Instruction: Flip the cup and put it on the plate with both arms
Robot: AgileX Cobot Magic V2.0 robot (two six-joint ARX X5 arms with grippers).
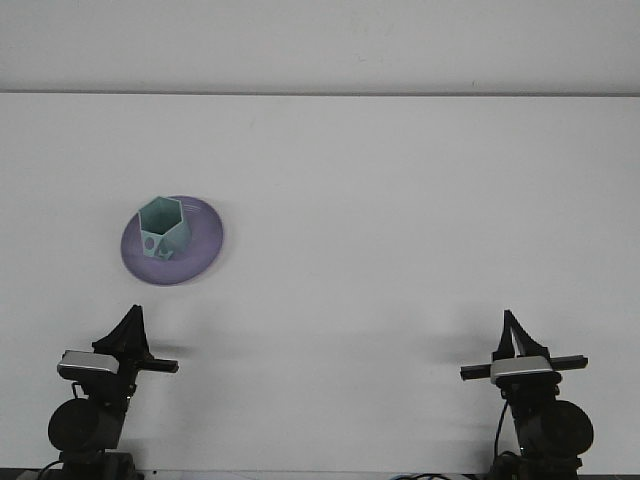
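Note:
A teal hexagonal cup [163, 229] stands upright, mouth up, on the left part of a purple plate [200, 250] at the table's left. My left gripper [128, 326] rests low near the front edge, below the plate and well apart from it. Far to the right, my right gripper [513, 330] sits near the front edge, away from cup and plate. Neither gripper holds anything.
The white table [400, 220] stretches back to a pale wall. Both wrists with their cameras sit at the bottom corners.

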